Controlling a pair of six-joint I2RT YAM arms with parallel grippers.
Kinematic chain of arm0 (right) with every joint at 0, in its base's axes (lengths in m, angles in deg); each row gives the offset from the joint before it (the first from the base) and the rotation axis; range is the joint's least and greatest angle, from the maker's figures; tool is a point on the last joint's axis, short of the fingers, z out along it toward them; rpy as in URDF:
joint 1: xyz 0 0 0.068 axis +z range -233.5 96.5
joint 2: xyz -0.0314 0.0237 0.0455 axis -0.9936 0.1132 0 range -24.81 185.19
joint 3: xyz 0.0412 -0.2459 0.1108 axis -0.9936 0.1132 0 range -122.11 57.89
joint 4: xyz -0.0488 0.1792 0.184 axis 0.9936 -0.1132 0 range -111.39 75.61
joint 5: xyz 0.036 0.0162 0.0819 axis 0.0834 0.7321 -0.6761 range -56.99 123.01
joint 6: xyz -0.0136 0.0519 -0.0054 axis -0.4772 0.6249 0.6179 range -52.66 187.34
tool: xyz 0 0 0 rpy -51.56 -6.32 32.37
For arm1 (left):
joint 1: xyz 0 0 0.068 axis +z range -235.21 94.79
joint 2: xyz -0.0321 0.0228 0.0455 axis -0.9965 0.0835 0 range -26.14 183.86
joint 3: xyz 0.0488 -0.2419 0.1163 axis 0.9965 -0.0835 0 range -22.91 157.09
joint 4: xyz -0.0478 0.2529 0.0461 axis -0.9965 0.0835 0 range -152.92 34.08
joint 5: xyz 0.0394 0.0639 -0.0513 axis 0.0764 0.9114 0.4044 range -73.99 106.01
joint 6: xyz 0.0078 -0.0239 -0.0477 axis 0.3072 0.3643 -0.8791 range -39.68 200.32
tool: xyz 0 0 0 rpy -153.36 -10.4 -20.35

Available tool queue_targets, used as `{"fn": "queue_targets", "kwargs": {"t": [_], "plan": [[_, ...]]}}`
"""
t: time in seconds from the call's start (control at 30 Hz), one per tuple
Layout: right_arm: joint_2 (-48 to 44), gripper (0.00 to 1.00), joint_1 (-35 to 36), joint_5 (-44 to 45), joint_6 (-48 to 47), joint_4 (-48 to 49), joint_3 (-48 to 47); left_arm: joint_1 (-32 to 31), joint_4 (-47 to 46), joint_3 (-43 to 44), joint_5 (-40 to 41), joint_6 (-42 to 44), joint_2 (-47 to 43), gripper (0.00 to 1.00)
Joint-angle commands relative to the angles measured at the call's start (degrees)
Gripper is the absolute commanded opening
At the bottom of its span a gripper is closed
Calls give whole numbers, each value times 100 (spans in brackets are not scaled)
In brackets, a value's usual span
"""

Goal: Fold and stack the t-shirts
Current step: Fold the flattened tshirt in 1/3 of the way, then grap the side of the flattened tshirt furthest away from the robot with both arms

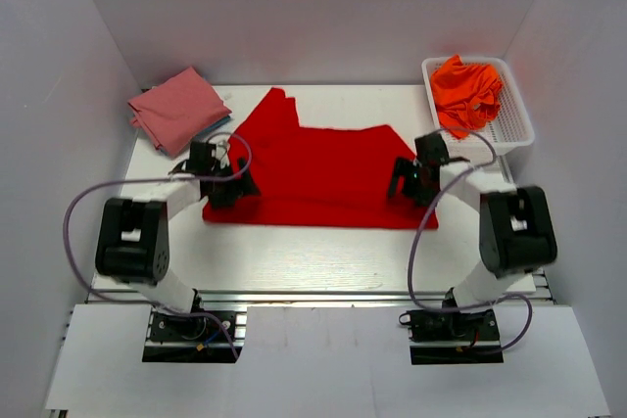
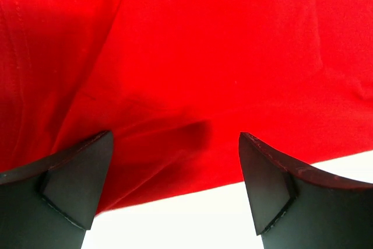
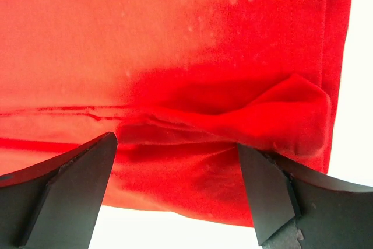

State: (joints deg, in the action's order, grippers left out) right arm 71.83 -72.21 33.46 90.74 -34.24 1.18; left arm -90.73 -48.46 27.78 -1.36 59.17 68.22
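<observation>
A bright red t-shirt (image 1: 318, 168) lies spread on the white table, partly folded. My left gripper (image 1: 233, 186) is open at its left end; in the left wrist view the jaws stand wide over the red cloth's edge (image 2: 175, 115). My right gripper (image 1: 404, 181) is open at its right end, jaws wide over a bunched fold of the red shirt (image 3: 233, 121). A folded dusty pink t-shirt (image 1: 176, 108) lies at the back left on a teal-blue one (image 1: 217, 124). Orange t-shirts (image 1: 467, 90) fill the basket.
A white plastic mesh basket (image 1: 515, 119) stands at the back right. White walls close in the table on the left, back and right. Bare white table (image 1: 313, 256) lies between the red shirt and the arm bases.
</observation>
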Motion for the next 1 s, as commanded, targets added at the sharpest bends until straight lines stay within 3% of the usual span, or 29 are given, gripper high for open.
{"fn": "queue_targets", "kwargs": {"t": [0.0, 0.1, 0.2, 0.3, 0.37, 0.53, 0.67, 0.73, 0.8, 0.97], "plan": [[-776, 90, 206, -710, -1, -728, 956, -11, 1952, -841, 779, -732, -655, 100], [-1621, 90, 391, -1019, -361, -1010, 1214, -81, 2498, -1079, 655, -882, -1480, 100], [-2166, 90, 418, -968, -511, -1125, 1110, -81, 2886, -992, 1102, -882, -2375, 100], [-2237, 90, 409, -801, -555, -942, 724, -81, 2765, -580, 1945, -935, -2913, 100], [-2220, 90, 400, -757, -564, -766, 565, -20, 2458, -431, 1947, -935, -2915, 100], [-1456, 90, 400, -205, -713, -203, -372, -19, 1194, 71, 1710, -751, -2565, 100], [-507, 90, 383, -132, -1406, 602, -858, 33, 980, 458, 1534, -496, -1836, 100], [201, 90, 392, -212, -2049, 623, -1253, 33, 980, 659, 1596, -399, -1424, 100], [582, 83, 392, -264, -2468, 536, -1878, 33, 1050, 730, 1648, -338, -1246, 100], [2032, 83, 400, -361, -2876, 307, -2958, 33, 682, 459, 1473, -285, -1175, 100]]}}
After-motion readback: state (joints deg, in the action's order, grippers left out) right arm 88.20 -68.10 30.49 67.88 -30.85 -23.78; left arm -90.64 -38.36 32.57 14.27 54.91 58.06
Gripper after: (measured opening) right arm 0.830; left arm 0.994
